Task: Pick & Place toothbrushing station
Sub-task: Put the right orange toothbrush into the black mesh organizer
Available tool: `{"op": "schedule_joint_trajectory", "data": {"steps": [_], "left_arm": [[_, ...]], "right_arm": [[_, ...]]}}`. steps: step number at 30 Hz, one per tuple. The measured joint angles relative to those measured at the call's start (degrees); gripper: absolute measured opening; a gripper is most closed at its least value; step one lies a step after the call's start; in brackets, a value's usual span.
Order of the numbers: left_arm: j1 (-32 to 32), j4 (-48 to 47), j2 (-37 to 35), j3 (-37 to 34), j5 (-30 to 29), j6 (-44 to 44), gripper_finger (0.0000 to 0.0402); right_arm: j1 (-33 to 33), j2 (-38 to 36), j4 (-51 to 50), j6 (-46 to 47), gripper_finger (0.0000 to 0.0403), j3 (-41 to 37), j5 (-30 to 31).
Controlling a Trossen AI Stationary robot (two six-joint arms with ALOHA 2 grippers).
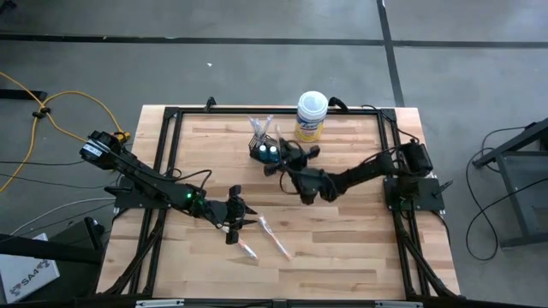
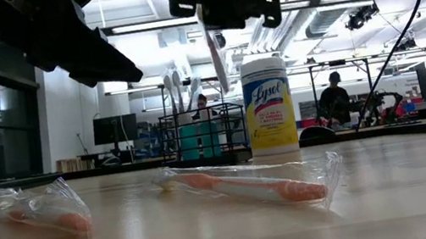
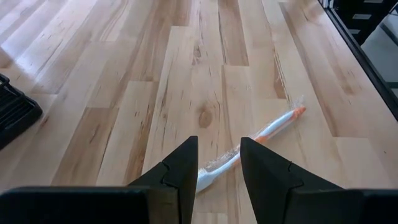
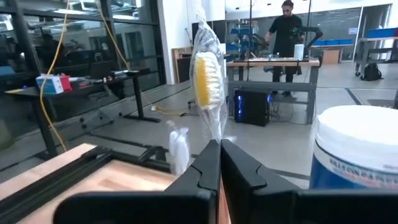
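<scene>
Right tool (image 4: 219,149), clamped on a wrapped toothbrush (image 4: 208,84) above the mesh basket (image 2: 203,136), could be snagged by slippery wrap; left tool (image 3: 219,163) held apart.

A tall cylindrical canister with a white lid and yellow label (image 1: 312,116) is seen upright at the far edge of the light wooden plank table (image 1: 342,248). Beyond the canister, a yellow cable (image 1: 60,115) is laid across the grey floor, and a person in dark clothing (image 4: 285,37) is visible at a bench.
</scene>
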Motion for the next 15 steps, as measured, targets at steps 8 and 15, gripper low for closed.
{"op": "schedule_joint_trajectory", "data": {"steps": [8, 15], "left_arm": [[-0.02, 0.00, 0.00, 0.00, 0.00, -0.59, 0.0116], [0.00, 0.00, 0.00, 0.00, 0.00, -0.66, 0.0116]], "right_arm": [[-3.82, 0.00, 9.50, -9.20, 0.0003, 0.00, -3.82], [-6.89, -0.02, 10.16, -7.37, 0.0003, -1.66, -6.09]]}}
